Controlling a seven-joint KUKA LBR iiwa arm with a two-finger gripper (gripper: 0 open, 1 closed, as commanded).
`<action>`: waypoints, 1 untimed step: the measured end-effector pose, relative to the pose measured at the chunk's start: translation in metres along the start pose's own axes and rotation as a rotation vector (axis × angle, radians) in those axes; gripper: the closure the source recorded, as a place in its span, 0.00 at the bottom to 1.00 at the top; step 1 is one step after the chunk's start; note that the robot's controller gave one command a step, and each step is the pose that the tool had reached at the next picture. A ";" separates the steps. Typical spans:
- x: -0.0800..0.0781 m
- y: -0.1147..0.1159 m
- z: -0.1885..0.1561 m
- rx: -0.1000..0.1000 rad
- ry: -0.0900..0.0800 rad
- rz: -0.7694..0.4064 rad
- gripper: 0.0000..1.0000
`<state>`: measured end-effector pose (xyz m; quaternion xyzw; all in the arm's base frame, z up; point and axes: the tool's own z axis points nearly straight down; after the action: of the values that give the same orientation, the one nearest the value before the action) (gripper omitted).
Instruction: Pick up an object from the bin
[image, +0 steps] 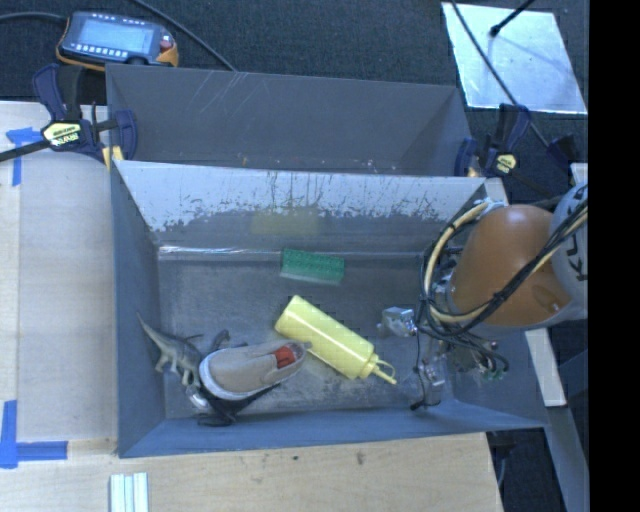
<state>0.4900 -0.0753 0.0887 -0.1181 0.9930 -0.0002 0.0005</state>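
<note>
The grey bin (135, 300) has sloping walls and a flat, scuffed floor; on the left of that floor, near the front wall, a small grey toy dinosaur (172, 350) stands with its tail towards the left wall. Just to its right, touching or nearly touching it, lies a grey and white shoe (250, 368) on its side, with a dark sole and a red tag at the opening. Further back, close to the foot of the far wall and apart from everything else, a green block (313, 265) lies flat. At the middle of the floor a yellow squeeze bottle (328, 338) lies slantwise, its blunt base up and to the left beside the shoe's opening, its nozzle pointing down and to the right; this is the thing nearest the arm. Just right of the nozzle tip, not clearly touching it, the gripper (428, 388) hangs low over the floor's front right corner; whether it is released or clenched, I cannot tell, and nothing can be made out in its grasp. Above it sits the wrist's orange cover (510, 265), with looped cables (445, 262) running round it.
</note>
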 end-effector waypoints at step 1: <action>-0.028 0.040 0.014 0.001 -0.002 -0.081 0.00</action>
<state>0.5082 -0.0297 0.0743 -0.1584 0.9874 -0.0004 0.0014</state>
